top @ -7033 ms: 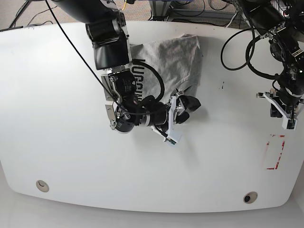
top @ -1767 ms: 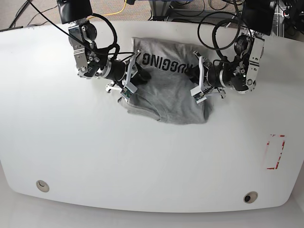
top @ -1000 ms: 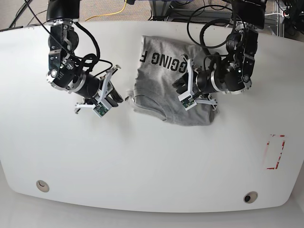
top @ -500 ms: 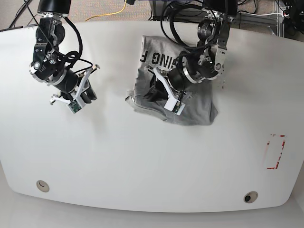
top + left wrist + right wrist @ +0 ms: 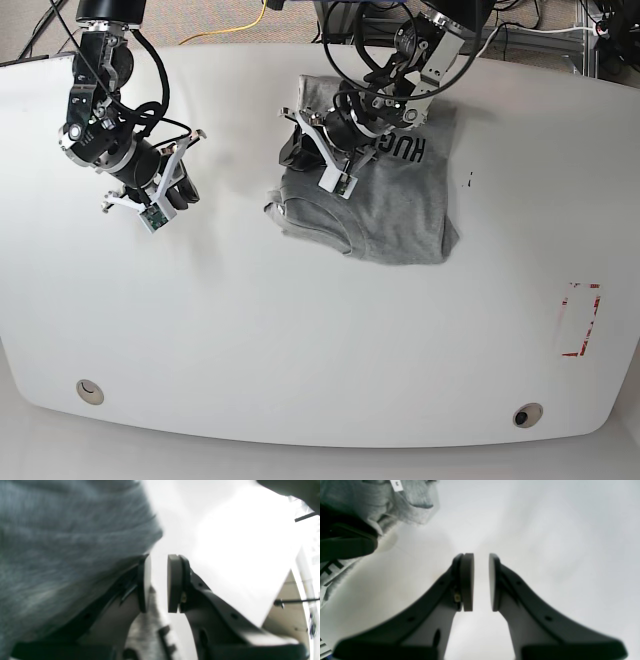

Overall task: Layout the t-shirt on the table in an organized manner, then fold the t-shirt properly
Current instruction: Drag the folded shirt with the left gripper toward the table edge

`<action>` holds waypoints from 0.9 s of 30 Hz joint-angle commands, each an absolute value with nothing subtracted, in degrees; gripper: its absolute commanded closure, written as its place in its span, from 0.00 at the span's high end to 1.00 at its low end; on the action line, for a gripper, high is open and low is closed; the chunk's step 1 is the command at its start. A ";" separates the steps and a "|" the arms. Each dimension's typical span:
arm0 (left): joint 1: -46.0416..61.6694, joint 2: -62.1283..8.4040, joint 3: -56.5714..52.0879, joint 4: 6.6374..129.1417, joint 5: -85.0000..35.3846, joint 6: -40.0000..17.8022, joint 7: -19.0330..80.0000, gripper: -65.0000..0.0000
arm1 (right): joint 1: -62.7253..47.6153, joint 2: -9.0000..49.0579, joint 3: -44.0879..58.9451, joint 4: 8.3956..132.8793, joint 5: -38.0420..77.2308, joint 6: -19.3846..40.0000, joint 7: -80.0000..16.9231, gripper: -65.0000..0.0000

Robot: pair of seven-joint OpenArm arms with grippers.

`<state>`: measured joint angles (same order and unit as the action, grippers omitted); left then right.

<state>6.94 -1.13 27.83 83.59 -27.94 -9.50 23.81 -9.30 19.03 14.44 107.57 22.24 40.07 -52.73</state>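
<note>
Folding step: t-shirt roughly folded, both claws empty

The t-shirt [image 5: 385,195] lies folded at the far middle of the table [image 5: 300,340]. The left claw [image 5: 158,583], pads slightly apart, holds nothing at the shirt's edge; the right claw [image 5: 481,582], pads slightly apart, hangs over bare table. Move the folded shirt to the right as a whole.

Base cam: high overhead, looks straight down on the whole glossy white tabletop [image 5: 300,330]. Both wrist cams sit behind their black padded jaws, close to the surface. All three catch the folded heather-grey cotton t-shirt [image 5: 400,205] [image 5: 62,530] [image 5: 402,500].
</note>
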 commanded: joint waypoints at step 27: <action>17.10 -22.81 -3.82 79.87 -28.35 -26.59 27.74 0.16 | -9.89 19.30 14.81 110.99 22.73 40.00 -51.38 0.15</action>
